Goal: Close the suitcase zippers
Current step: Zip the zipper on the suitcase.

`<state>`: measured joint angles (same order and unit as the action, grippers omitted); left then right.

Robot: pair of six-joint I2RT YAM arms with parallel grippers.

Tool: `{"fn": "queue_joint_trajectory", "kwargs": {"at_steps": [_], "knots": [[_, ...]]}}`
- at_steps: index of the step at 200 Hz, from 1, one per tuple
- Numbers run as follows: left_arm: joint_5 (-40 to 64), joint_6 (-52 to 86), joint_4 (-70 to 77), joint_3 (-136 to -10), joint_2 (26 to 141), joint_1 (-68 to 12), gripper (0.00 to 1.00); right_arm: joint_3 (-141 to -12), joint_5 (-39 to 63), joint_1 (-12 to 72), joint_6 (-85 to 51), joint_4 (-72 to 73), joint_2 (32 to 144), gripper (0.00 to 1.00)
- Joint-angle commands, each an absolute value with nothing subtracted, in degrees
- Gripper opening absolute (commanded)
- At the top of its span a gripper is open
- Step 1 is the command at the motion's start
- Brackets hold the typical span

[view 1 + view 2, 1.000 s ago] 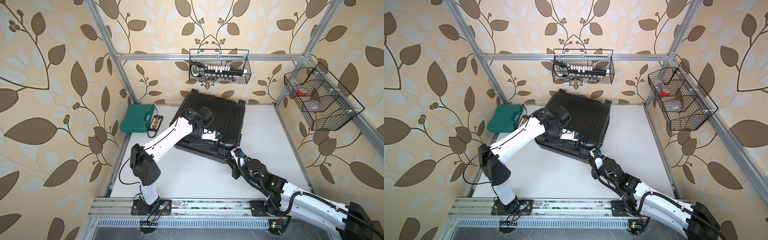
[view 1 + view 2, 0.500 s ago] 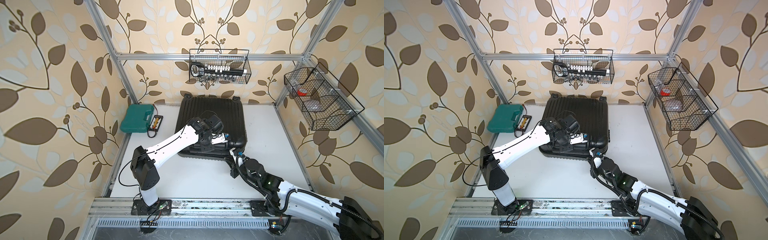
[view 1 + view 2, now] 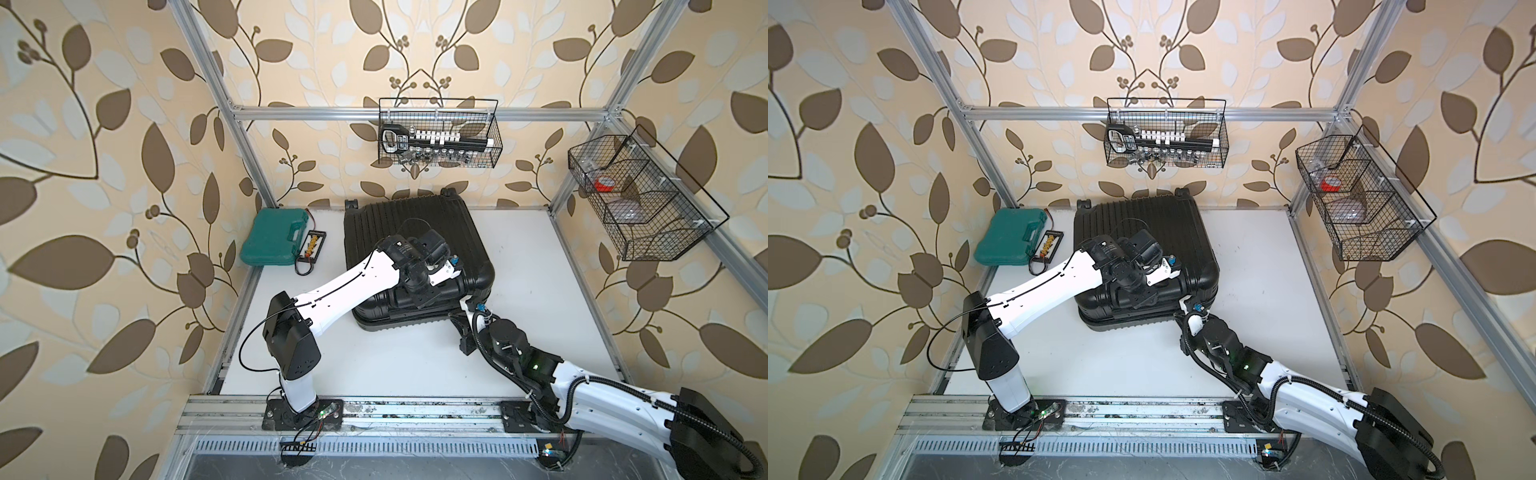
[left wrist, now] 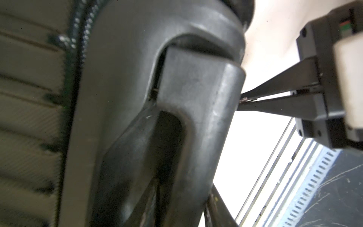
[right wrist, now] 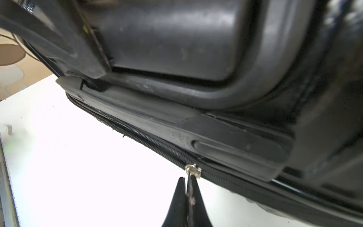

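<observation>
Two white-shelled arms with black joint housings, left arm (image 3: 345, 286) with a thin black cable loop (image 3: 242, 347), right arm (image 3: 602, 390) with black corrugated conduit (image 3: 572, 392), small green light (image 3: 536, 367) well behind the right gripper (image 5: 187, 178), slim black tapered fingers (image 5: 176, 206), black screwed mounting block (image 4: 314, 49) just behind them, white housing (image 4: 347, 78) beyond.

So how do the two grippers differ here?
The left gripper reaches down over the suitcase and clamps its thick handle; the right gripper sits low near the table. The left's jaws stand partly apart round the handle; the right's pinch shut on the thin zipper pull. Both hold the suitcase.
</observation>
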<state>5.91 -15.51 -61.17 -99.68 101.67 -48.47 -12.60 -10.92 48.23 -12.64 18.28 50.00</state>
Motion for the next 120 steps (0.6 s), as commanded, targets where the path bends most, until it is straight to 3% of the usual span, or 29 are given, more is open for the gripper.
{"fn": "queue_joint_trajectory", "kwargs": {"at_steps": [1, 35, 74, 120], "knots": [[1.4, -5.4, -46.2, -104.0, 102.5, -47.2, 0.24, -12.0, -1.7, 49.9, -13.1, 23.0, 48.7, 0.0], [0.1, -8.2, -49.8, -104.4, 101.9, -47.3, 0.29, -12.3, -8.8, 50.0, -14.0, 18.8, 47.9, 0.0], [0.9, -16.0, -50.6, -96.9, 96.6, -47.3, 0.49, -11.7, -12.9, 49.9, -14.4, 16.3, 46.9, 0.0], [1.8, -21.8, -51.4, -90.0, 94.5, -47.4, 0.51, -11.7, -12.3, 49.8, -14.2, 16.4, 47.3, 0.0]]}}
